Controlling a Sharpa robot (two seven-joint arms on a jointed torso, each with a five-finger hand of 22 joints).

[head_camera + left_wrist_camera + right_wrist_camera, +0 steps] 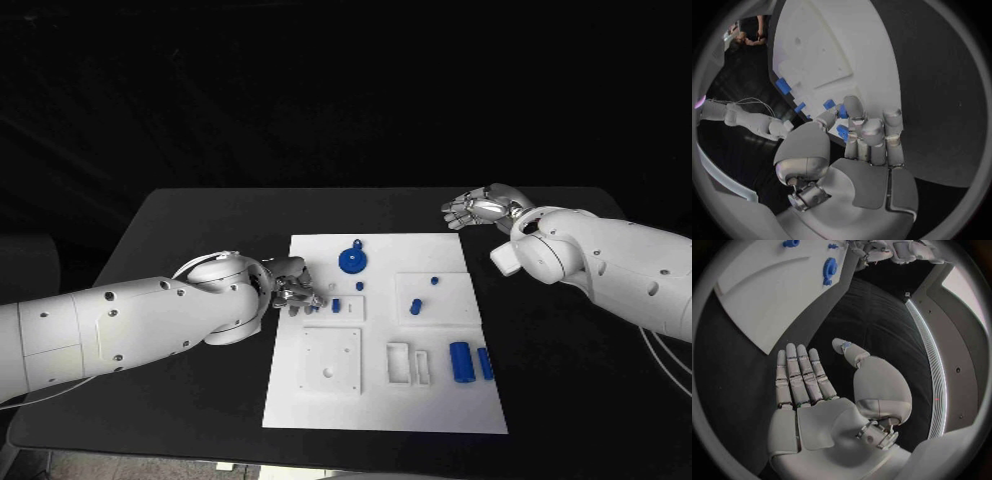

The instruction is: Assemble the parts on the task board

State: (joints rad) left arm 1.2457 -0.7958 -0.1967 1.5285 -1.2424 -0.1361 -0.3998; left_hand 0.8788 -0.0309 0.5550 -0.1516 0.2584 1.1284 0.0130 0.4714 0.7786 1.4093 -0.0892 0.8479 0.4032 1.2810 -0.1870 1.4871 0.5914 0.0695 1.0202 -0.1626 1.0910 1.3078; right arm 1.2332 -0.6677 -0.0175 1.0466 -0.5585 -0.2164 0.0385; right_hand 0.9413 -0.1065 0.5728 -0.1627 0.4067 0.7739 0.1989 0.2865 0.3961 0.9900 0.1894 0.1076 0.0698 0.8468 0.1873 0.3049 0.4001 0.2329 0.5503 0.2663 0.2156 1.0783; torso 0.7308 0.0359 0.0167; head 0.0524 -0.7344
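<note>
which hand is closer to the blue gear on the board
Left. The left hand is at the task board's left edge, just beside and below the blue gear; the right hand hovers off the board's far right corner.

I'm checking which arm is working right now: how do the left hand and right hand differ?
The left hand is at the task board's left edge, pinching a small blue part; the right hand is off the board's far right corner, holding nothing. Left fingers are curled; right fingers are straight. Both are silver.

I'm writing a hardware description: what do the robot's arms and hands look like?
Both arms are smooth, rounded white shells with small dark screw dots. The left hand and right hand are silver metal with pale grey pads on palm and fingers. Thin pale cables trail beside both arms.
</note>
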